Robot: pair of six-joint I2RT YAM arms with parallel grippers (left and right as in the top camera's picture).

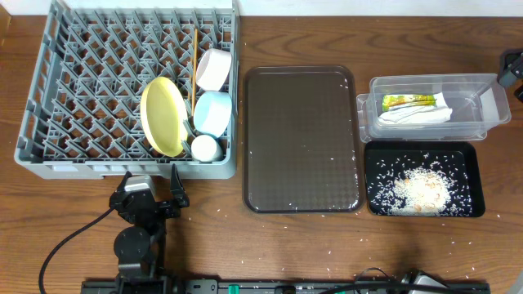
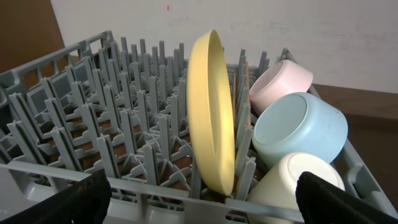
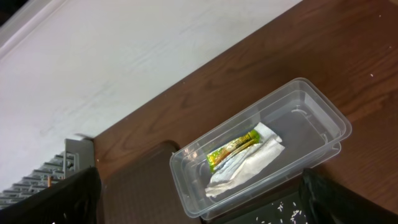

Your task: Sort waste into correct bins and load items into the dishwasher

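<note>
Left tool [image 1: 152,180] just outside grey dish rack [image 1: 82,167], yellow plate [image 1: 163,116] right ahead.

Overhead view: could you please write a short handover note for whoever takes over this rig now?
Left gripper: open, empty, by the dish rack. Right gripper: open, empty, near the clear tub.
Racked: yellow plate, light blue bowl, white bowl, small white cup, chopsticks.
Wrapper and crumpled paper in the tub; rice on the black tray.
To do: stray grains on the black tray and table.
</note>
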